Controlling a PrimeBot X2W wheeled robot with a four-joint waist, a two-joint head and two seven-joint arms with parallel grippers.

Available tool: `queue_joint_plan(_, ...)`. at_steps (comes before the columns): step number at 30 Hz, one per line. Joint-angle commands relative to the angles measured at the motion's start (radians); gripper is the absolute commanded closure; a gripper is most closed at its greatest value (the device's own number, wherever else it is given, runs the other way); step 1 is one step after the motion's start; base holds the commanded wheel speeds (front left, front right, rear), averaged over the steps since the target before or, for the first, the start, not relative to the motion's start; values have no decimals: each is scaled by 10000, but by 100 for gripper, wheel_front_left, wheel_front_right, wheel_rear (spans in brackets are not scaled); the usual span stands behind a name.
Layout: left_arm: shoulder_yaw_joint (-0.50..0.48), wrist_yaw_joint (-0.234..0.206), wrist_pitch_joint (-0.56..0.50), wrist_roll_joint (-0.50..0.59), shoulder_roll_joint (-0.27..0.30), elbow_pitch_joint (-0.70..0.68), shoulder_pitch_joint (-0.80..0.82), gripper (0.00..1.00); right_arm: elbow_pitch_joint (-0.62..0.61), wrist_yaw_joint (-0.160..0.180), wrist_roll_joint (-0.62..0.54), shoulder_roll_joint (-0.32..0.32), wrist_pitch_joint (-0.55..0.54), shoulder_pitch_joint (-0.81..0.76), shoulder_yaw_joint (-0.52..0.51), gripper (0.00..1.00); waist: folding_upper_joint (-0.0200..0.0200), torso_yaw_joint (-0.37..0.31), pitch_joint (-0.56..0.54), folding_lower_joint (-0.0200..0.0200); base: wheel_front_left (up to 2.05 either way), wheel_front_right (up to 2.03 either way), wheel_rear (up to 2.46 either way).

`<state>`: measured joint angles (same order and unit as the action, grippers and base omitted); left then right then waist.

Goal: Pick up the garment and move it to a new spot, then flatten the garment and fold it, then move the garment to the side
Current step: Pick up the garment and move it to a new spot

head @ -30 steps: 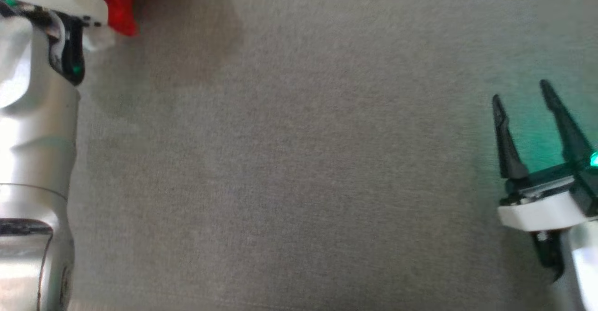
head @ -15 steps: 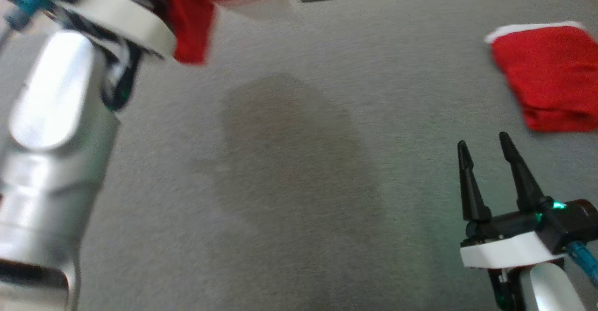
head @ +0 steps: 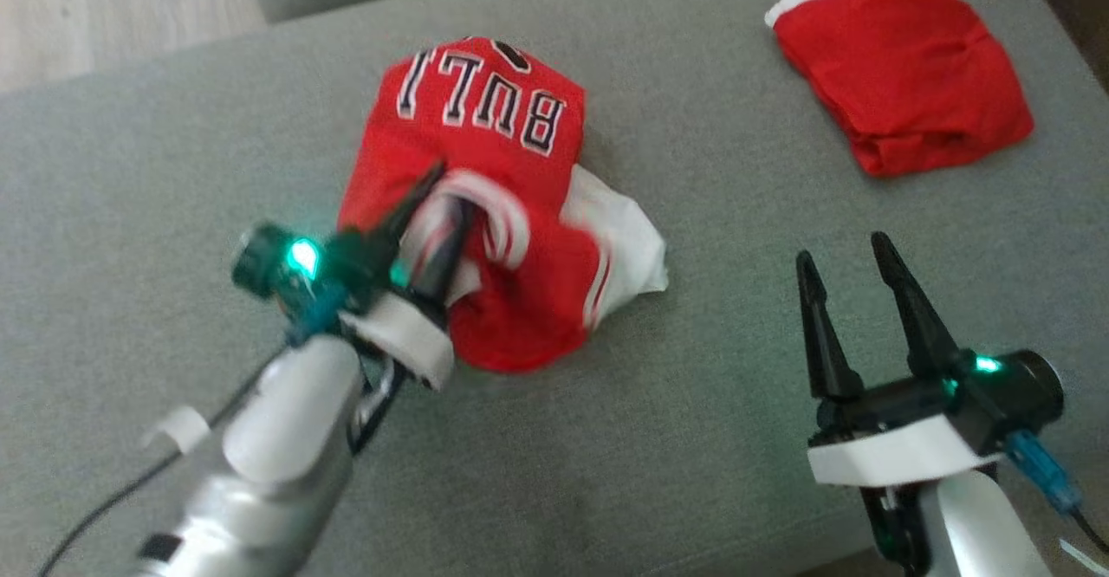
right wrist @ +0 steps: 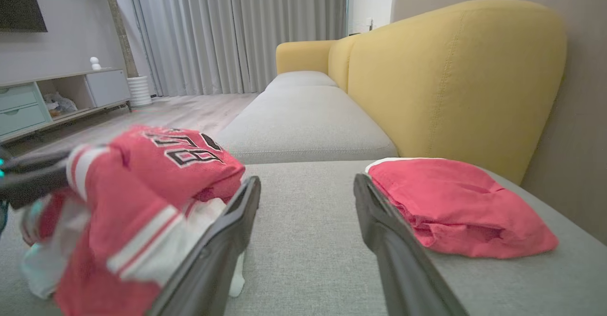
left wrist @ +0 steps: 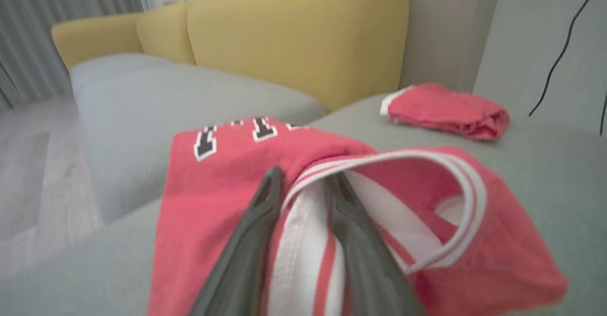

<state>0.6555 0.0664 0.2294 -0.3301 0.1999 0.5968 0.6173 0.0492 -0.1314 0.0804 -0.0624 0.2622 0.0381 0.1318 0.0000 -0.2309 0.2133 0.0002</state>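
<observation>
The garment (head: 485,135) is a red jersey with black-and-white lettering, lying crumpled on the grey sofa cushion (head: 676,438). My left gripper (head: 444,194) rests on its near side. The fingers are parted, and the white-and-red striped trim lies loosely between them. The left wrist view shows the gripper (left wrist: 304,176) astride that trim, with the red garment (left wrist: 213,197) spread beneath. My right gripper (head: 842,248) is open and holds nothing, hovering over bare cushion to the right of the jersey. In the right wrist view the gripper (right wrist: 307,179) has the garment (right wrist: 156,164) at its left.
A second red cloth (head: 901,66), folded, lies at the far right of the cushion, also seen folded in the wrist views (left wrist: 446,109) (right wrist: 455,207). A yellow backrest (right wrist: 450,79) rises behind it. Wooden floor (head: 121,5) lies beyond the cushion's far left edge.
The head camera has swung, so the whole picture shifted. The jersey hung from my shut left gripper before; now it lies on the cushion and the left fingers have parted. The right gripper stays open.
</observation>
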Motion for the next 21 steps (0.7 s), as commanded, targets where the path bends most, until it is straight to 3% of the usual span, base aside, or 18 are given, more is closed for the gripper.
queue_joint_plan(1, -331, -158, 213, 62, -51, 5, 289, 15, -187, 7, -27, 32, -4, 334, 280, 0, 0, 13, 316, -2, 0, 0, 0)
queue_joint_plan(2, -355, -244, 268, 81, -225, 242, 205, 0, -97, 7, -58, 45, -4, 355, 314, 0, 0, 84, 355, -2, 0, 0, 0)
queue_joint_plan(6, -835, -521, 316, 225, -711, -120, -156, 0, 278, 7, -181, 80, -4, 316, 265, 0, 0, 521, 227, -2, 0, 0, 0)
queue_joint_plan(13, -2280, -1201, 321, 807, -837, -2635, -2169, 0, 605, 7, -178, 104, -4, -50, -47, 0, 0, 1406, -841, -2, 0, 0, 0)
queue_joint_plan(21, -3740, -1631, 322, 1131, -998, -4735, -4768, 0, 535, 7, -62, 115, -4, -597, -541, 0, 0, 1993, -1954, -2, 0, 0, 0)
